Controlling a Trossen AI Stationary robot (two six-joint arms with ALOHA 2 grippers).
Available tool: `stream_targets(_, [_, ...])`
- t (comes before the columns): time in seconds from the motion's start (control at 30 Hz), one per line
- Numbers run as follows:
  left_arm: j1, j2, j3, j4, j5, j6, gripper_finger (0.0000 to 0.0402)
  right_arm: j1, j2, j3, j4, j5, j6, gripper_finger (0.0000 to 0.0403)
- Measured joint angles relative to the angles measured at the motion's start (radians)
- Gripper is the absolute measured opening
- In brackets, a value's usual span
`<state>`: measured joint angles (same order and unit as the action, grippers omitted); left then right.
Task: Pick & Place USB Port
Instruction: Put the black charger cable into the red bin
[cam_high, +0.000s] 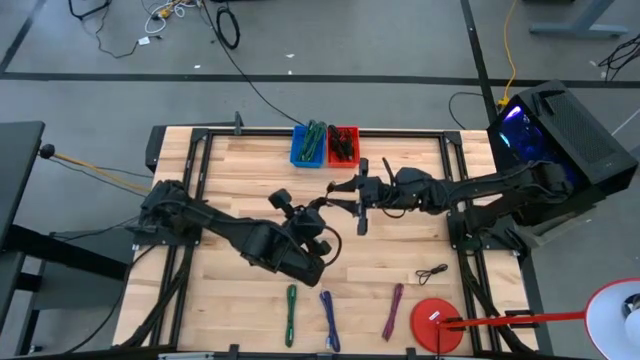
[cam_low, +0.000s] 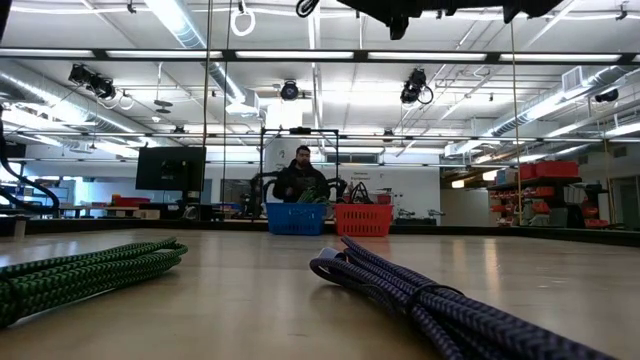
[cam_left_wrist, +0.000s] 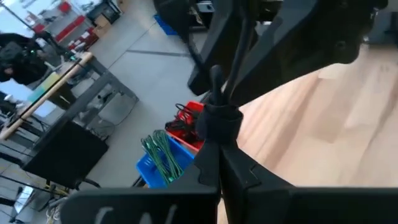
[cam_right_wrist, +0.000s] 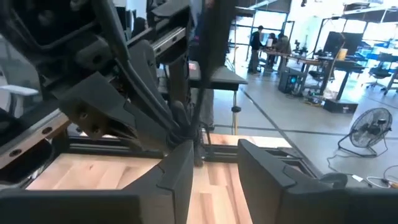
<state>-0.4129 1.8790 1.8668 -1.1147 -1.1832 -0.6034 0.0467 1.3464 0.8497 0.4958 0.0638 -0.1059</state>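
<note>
A black USB cable (cam_left_wrist: 219, 119), bundled, sits at the tips of my left gripper (cam_left_wrist: 217, 163), which is shut on it above the table's middle (cam_high: 318, 216). My right gripper (cam_right_wrist: 214, 163) is open and meets the left one from the right (cam_high: 342, 190). In the right wrist view the cable (cam_right_wrist: 195, 138) stands just past one of its fingertips; whether they touch I cannot tell. Both grippers hang out of the low view. My left gripper pinches the black cable's bundled middle (cam_left_wrist: 214, 138) between its two fingers. The cable is lifted clear of the table, and its loose strands (cam_left_wrist: 216, 79) stick out beyond the fingertips toward my right gripper.
A blue bin (cam_high: 309, 146) and a red bin (cam_high: 343, 146) holding cables stand at the far edge. Green (cam_high: 291, 312), blue (cam_high: 329, 318), magenta (cam_high: 393, 310) and small black (cam_high: 432, 272) cables lie near the front edge, beside a red disc (cam_high: 437, 324). A person (cam_low: 302, 178) stands behind the table.
</note>
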Motion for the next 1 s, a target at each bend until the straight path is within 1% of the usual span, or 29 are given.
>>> stream_targets(0.13, [0.017,0.0,0.0,0.04,0.026,0.055,0.0,-0.001,0.008,0.0,0.014,0.002,0.0,0.013])
stream_targets(0.5, [0.051,0.0,0.0,0.0,0.031,0.068,0.0,-0.001,0.011,0.0,-0.001,0.01,-0.006,0.013])
stream_targets(0.57, [0.053,0.0,0.0,-0.019,0.01,0.062,0.0,0.0,0.013,0.0,-0.015,-0.004,-0.009,0.013])
stream_targets(0.67, [0.058,0.0,0.0,-0.074,-0.022,0.01,0.0,-0.008,0.015,0.0,-0.024,-0.011,-0.015,0.013])
stream_targets(0.8, [0.06,0.0,0.0,-0.104,-0.016,-0.036,0.0,-0.019,0.015,0.0,-0.021,0.002,-0.008,0.013])
stream_targets(0.9, [0.059,0.0,0.0,-0.095,0.015,-0.04,0.0,-0.021,0.015,0.0,-0.015,0.003,-0.008,0.013])
stream_targets(1.0, [0.056,0.0,0.0,-0.079,0.016,-0.039,0.0,-0.024,0.015,0.0,0.001,0.002,-0.008,0.013])
